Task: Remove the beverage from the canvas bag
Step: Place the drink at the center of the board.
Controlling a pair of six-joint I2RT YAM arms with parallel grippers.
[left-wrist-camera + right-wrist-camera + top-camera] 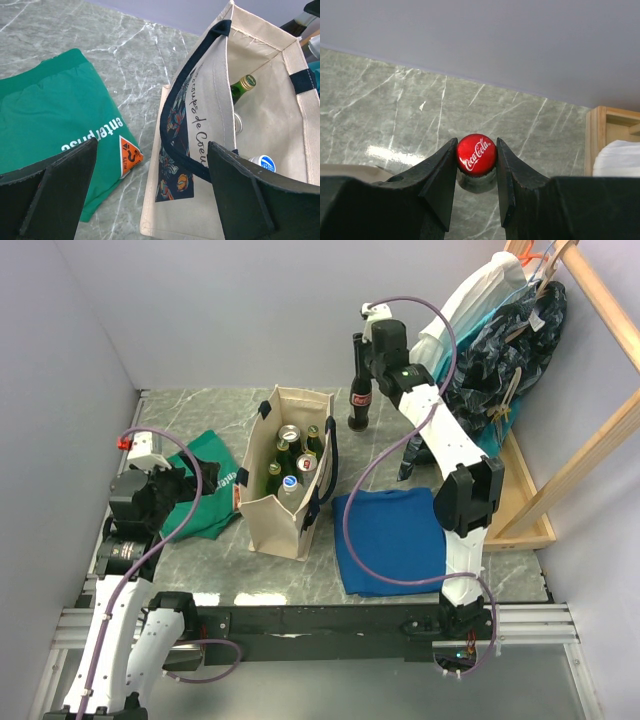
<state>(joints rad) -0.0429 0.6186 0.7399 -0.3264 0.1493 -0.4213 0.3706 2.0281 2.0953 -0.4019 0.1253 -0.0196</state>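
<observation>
Pinching the cola bottle [359, 390] at its very top, the right pincer [477, 161] is pressed tight on both sides of the red cap [477, 152]. The bottle is out of the canvas bag [285, 520]. It looks to hang just above the table [200, 410] at the bag's 1 o'clock.

It looks like glass, so I think it is heavy, hard and smooth. It could slip, and it could break if it falls. The thin neck is a good spot to hold.

The left pincer [152, 145] is spread wide and holds nothing. It hangs at the bag's 9 o'clock, over the green cloth [45, 115]. Other drinks [292, 455] sit in the bag.

From the bottle, the bare table is open at 6 o'clock. The wall [250, 310] is near at 12 o'clock, a wooden frame [528, 502] stands at 3 o'clock, and a blue cloth [390, 540] lies at 5 o'clock.
</observation>
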